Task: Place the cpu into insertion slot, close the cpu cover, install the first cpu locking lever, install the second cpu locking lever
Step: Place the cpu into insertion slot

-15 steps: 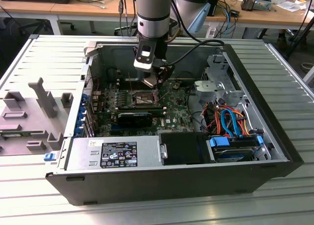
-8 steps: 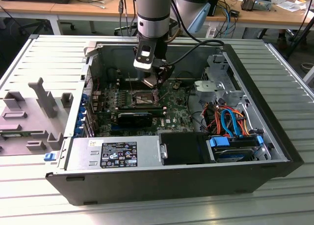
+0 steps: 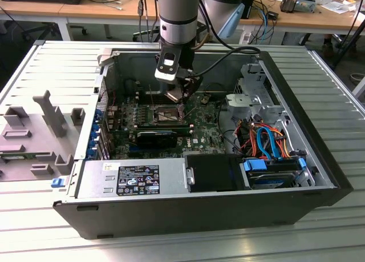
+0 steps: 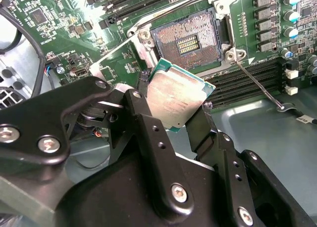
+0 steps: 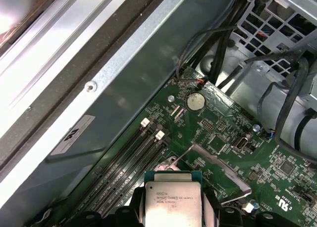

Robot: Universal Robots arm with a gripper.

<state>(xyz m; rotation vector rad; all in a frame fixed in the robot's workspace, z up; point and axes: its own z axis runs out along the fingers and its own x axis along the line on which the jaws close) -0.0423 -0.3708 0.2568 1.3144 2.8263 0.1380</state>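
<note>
Cover [image 5: 220,166] is flipped up, so the slot [image 4: 190,44] sits bare near the board's middle. The hand [image 4: 173,104] is clamped on the cpu [image 4: 182,94] by two opposite edges, which keeps its underside clear. It's tilted just beside the slot, not seated yet.

The cpu [image 4: 178,96] is showing dull silver, edged teal-green. The insertion slot [image 4: 190,41] is looking dark and finely dotted, gold at centre.
</note>
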